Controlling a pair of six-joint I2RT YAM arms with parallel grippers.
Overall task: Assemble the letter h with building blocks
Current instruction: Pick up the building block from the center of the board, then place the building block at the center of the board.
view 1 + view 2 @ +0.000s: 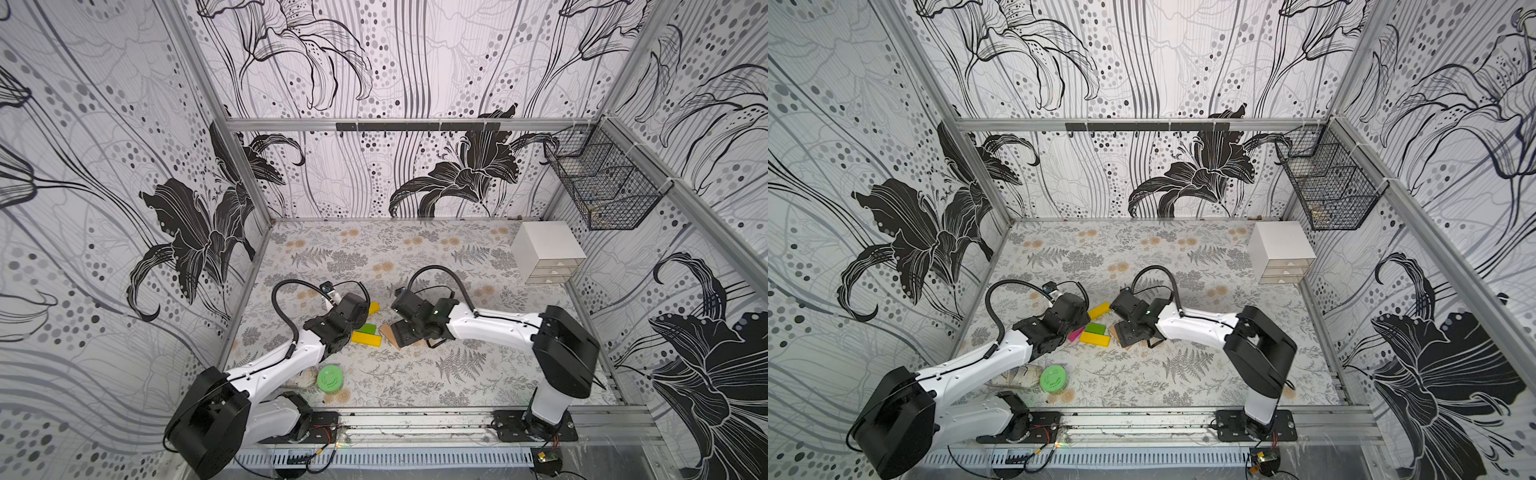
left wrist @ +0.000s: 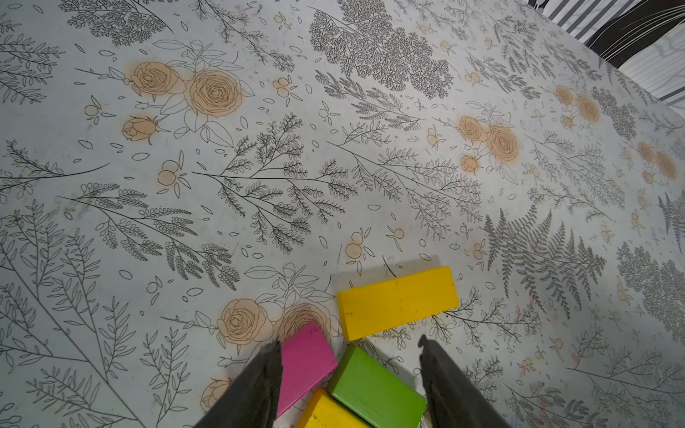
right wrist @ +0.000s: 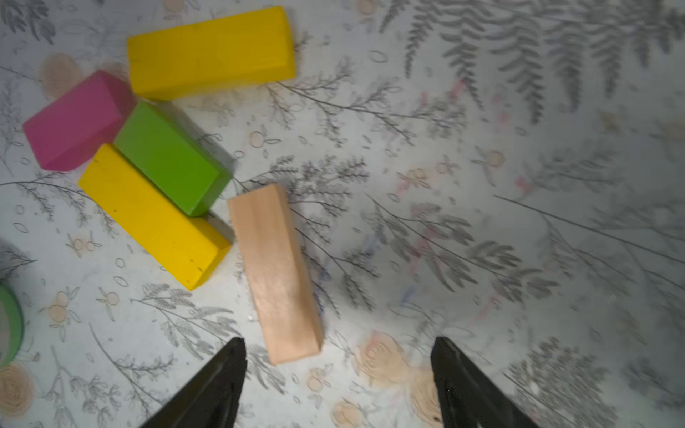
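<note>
The building blocks lie loosely together at odd angles mid-table, and no letter h shows among them. My left gripper (image 2: pixel 348 346) is open. Its jaws straddle the pink block (image 2: pixel 304 361) and the green block (image 2: pixel 374 389), and both fingers are in the air above them. A yellow block (image 2: pixel 396 301) lies just ahead, and another yellow block (image 2: pixel 326 413) touches the green one. My right gripper (image 3: pixel 339 346) is open over the table. The near end of the tan block (image 3: pixel 278 266) lies just ahead of its fingertips. In a top view both wrists hang over the cluster (image 1: pixel 1095 332).
A round green lid (image 1: pixel 330 377) sits near the front left beside a flat patterned bag (image 1: pixel 305 380). A white drawer box (image 1: pixel 546 251) stands at the back right. A wire basket (image 1: pixel 602 183) hangs on the right wall above it. Patterned walls enclose the table.
</note>
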